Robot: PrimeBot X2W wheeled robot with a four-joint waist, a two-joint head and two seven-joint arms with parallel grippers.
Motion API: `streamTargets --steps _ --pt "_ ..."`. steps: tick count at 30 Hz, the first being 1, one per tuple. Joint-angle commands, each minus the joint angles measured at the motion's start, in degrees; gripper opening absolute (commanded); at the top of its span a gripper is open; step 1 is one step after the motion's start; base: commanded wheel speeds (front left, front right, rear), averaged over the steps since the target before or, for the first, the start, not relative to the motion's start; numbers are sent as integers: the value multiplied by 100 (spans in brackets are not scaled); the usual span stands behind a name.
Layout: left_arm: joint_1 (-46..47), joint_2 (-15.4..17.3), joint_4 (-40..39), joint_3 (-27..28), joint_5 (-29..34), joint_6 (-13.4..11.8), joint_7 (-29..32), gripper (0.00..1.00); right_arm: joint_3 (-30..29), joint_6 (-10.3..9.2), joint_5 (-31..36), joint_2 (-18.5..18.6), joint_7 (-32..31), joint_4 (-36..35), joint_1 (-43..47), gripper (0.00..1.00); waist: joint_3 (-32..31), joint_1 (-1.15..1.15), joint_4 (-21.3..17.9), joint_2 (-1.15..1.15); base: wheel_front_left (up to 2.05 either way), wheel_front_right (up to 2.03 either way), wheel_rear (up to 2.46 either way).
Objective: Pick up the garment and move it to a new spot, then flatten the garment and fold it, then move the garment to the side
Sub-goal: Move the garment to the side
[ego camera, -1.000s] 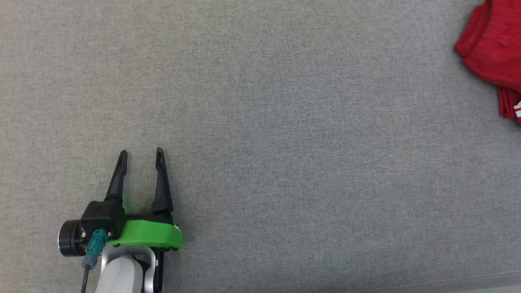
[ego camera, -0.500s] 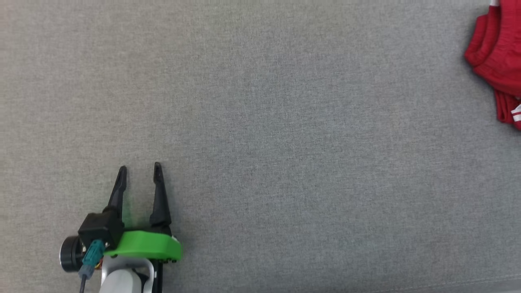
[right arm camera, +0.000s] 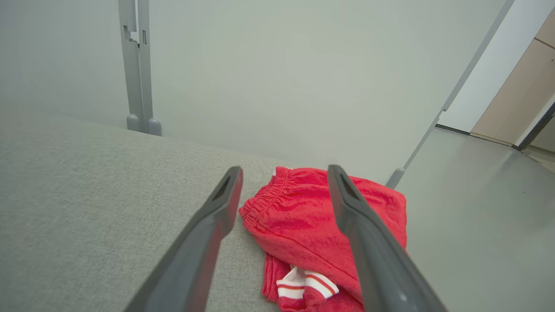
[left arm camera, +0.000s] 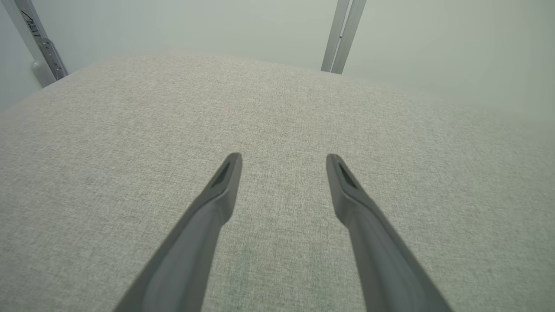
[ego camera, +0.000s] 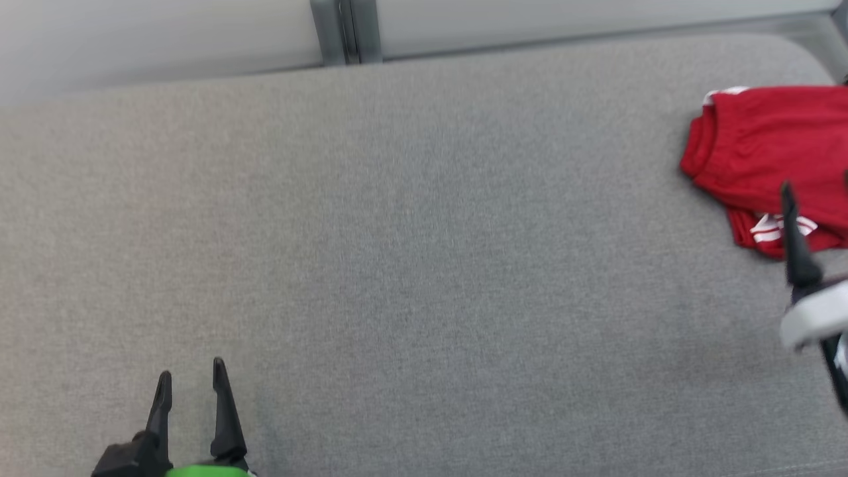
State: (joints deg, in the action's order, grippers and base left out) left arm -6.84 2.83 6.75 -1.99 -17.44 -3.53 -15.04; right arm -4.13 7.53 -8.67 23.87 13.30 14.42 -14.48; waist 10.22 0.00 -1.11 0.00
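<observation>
The red garment (ego camera: pixel 768 146) lies in a folded bundle at the far right of the grey padded table (ego camera: pixel 424 232), close to its rounded far-right corner. Its gathered elastic waistband faces left. A bit of white-striped trim shows at its near edge, where layers of red cloth are stacked.

In the right wrist view the right gripper (right arm camera: pixel 285 170) has its two dark fingers spread wide, with nothing between them. The garment (right arm camera: pixel 299 216) lies beyond and below the fingers, and its waistband end shows in the gap between the tips. In the head view one finger (ego camera: pixel 795 245) of this gripper rises at the right edge, blurred. Its tip lies over the striped near edge of the garment. It does not touch the cloth.

The left gripper (ego camera: pixel 191 372) sits at the near left of the table, well apart from the garment. Its fingers point toward the far side and a strip of green housing (ego camera: pixel 205 472) shows at the bottom edge. In the left wrist view the left gripper (left arm camera: pixel 284 158) is spread wide and empty, with plain grey fabric (left arm camera: pixel 277 108) under it.

A pale wall panel (ego camera: pixel 159 40) runs behind the far edge of the table, with a grey metal post (ego camera: pixel 344 30) standing against it. The right wrist view shows a smooth grey floor (right arm camera: pixel 477 195) past the right end of the table.
</observation>
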Motion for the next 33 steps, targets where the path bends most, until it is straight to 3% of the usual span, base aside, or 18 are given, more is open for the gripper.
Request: streamTargets --steps 1,10,17,20,33 --pt "-186 17 -13 46 65 -38 -15 100 63 -8 93 -68 97 -99 358 100 -876 0 -57 0 0 0 0" --pt "-324 18 -10 269 204 230 -15 100 328 -8 -38 -785 189 -806 1788 100 -1111 0 34 0 0 0 0" --pt "-392 18 226 368 216 405 -14 100 367 -8 90 -1367 191 -788 2270 100 -1212 0 -56 0 0 0 0" --pt "-389 18 324 422 199 408 -15 100 412 -8 145 -1453 191 -776 2263 100 -1215 0 -106 0 0 0 0" --pt "-203 18 723 325 162 904 -15 100 382 -8 186 -1456 192 -742 2221 100 -1276 0 24 0 0 0 0"
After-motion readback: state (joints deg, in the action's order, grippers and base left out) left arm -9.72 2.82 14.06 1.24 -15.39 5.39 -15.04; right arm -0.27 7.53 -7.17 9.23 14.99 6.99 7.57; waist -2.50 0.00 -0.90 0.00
